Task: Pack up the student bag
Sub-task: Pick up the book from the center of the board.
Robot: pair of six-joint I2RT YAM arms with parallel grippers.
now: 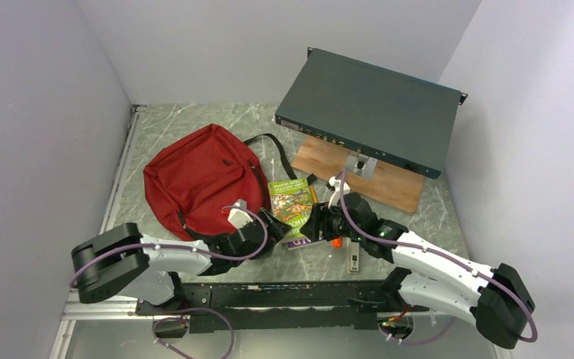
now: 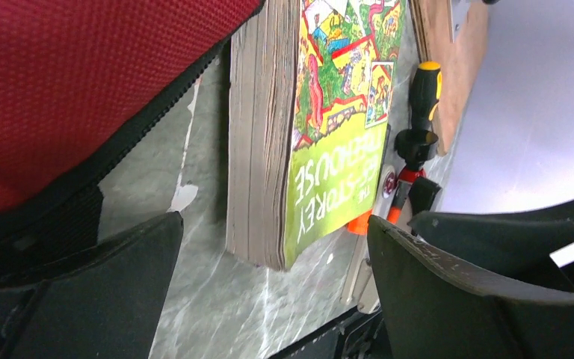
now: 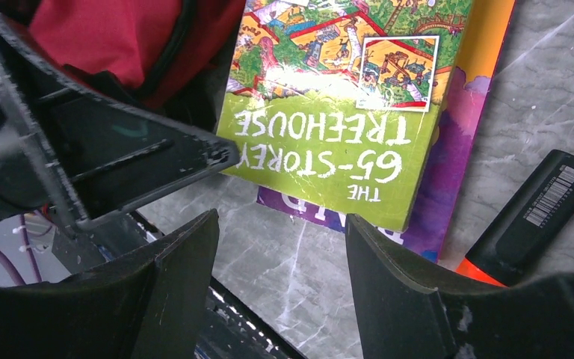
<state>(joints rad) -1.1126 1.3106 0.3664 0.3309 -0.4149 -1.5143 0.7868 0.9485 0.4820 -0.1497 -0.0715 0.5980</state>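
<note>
We find both arms reaching inward from the near edge, their tools almost meeting at mid-table. The left gripper (image 2: 273, 219) has its jaws spread wide with nothing between them; it holds nothing. The right gripper (image 3: 280, 217) also has its jaws apart and grips nothing. One finger of the left tool shows close by in the right wrist view.

Just beyond the two tools, a thick paperback book (image 1: 290, 203) with a green and yellow illustrated cover lies flat, cover up. It rests on a thin purple book (image 3: 448, 172), which shows past its near and right edges. To the right of the books lies a black marker (image 3: 532, 213) with a barcode label and an orange end. A screwdriver (image 2: 424, 86) with a black and yellow handle lies along the paperback's right side.

The student bag (image 1: 198, 179), a dark red soft fabric backpack with black straps and zips, lies on the left half of the grey marbled table (image 1: 187, 123). It is just left of the paperback, with a narrow strip of tabletop between them. The left tool sits at the bag's near right edge. We cannot tell whether its zip is undone.

Farther right, a brown wooden board (image 1: 389, 187) lies flat. A flat dark teal metal box (image 1: 366, 105) overlaps the board's far side.
</note>
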